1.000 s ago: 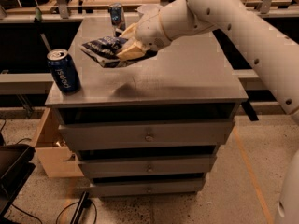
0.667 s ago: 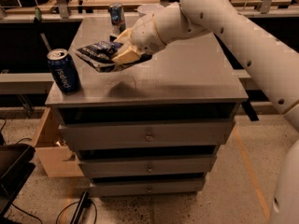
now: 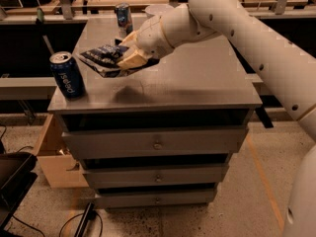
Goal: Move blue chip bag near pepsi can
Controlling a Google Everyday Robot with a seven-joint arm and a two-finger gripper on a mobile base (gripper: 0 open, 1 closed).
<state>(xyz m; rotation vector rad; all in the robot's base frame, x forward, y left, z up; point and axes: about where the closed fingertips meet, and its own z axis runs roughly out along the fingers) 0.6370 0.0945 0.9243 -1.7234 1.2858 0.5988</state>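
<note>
The blue chip bag point(image 3: 102, 58) is flat, dark blue and crinkled, in the air above the left part of the grey cabinet top point(image 3: 197, 83). My gripper point(image 3: 129, 57) is opening around the bag's right end, a little above the surface. The pepsi can point(image 3: 67, 75) stands upright at the front left corner of the top, just left of and below the bag's near edge. The bag casts a shadow on the top beneath it.
A slimmer blue-and-silver can point(image 3: 123, 18) stands at the back of the top. A white bowl-like object point(image 3: 159, 9) sits behind my arm. The cabinet has drawers point(image 3: 157, 143) below. A cardboard box point(image 3: 54, 157) stands on the floor at left.
My gripper has carried the chip bag leftward and slightly toward the front, closer to the pepsi can. The can has not moved.
</note>
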